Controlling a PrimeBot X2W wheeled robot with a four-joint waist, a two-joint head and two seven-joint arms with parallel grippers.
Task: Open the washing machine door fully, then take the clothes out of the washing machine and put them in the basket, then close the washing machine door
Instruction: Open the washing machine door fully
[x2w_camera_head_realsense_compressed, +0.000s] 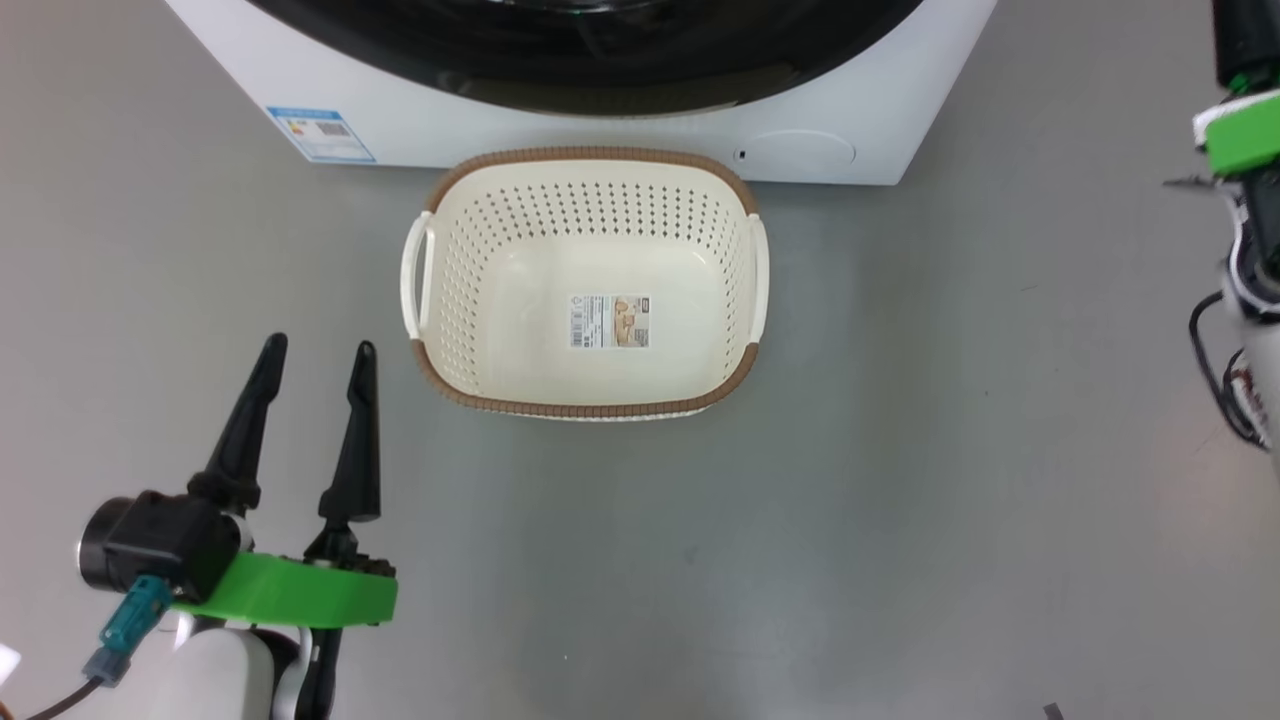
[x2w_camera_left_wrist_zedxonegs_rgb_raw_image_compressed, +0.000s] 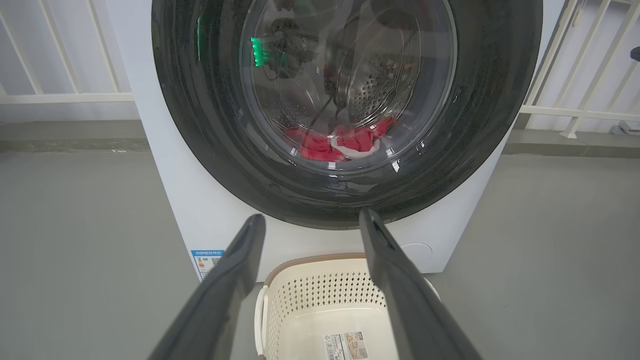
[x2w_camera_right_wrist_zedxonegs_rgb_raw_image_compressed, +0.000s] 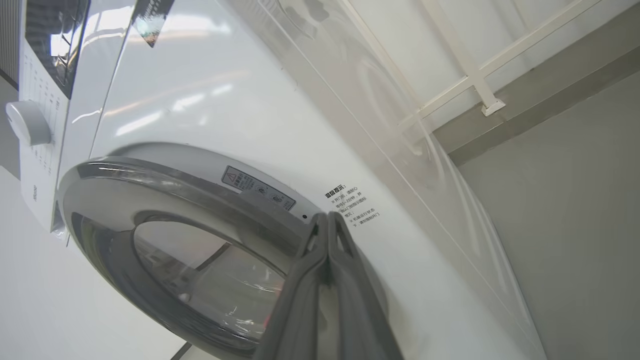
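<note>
Grey floor (x2w_camera_head_realsense_compressed: 950, 450) lies open at 3 and 9 o'clock of the basket (x2w_camera_head_realsense_compressed: 590, 157), which sits just before the washer (x2w_camera_head_realsense_compressed: 500, 130) at 12. My left gripper (x2w_camera_head_realsense_compressed: 320, 345), at 8, gapes empty. My right gripper (x2w_camera_right_wrist_zedxonegs_rgb_raw_image_compressed: 327, 216), pinched closed on nothing, points at the door (x2w_camera_left_wrist_zedxonegs_rgb_raw_image_compressed: 200, 125) rim. Red clothes (x2w_camera_left_wrist_zedxonegs_rgb_raw_image_compressed: 320, 147) lie low behind its glass.

The left gripper (x2w_camera_head_realsense_compressed: 320, 345) is at the lower left of the head view. Its two dark fingers (x2w_camera_head_realsense_compressed: 245, 430) stand wide apart and point up, with nothing between them. A green bracket (x2w_camera_head_realsense_compressed: 290, 598) sits at its wrist, above the pale forearm (x2w_camera_head_realsense_compressed: 225, 670). The right gripper (x2w_camera_right_wrist_zedxonegs_rgb_raw_image_compressed: 327, 216) has its fingers pressed together, tips touching. The right arm (x2w_camera_head_realsense_compressed: 1245, 140) runs along the right edge of the head view.
</note>
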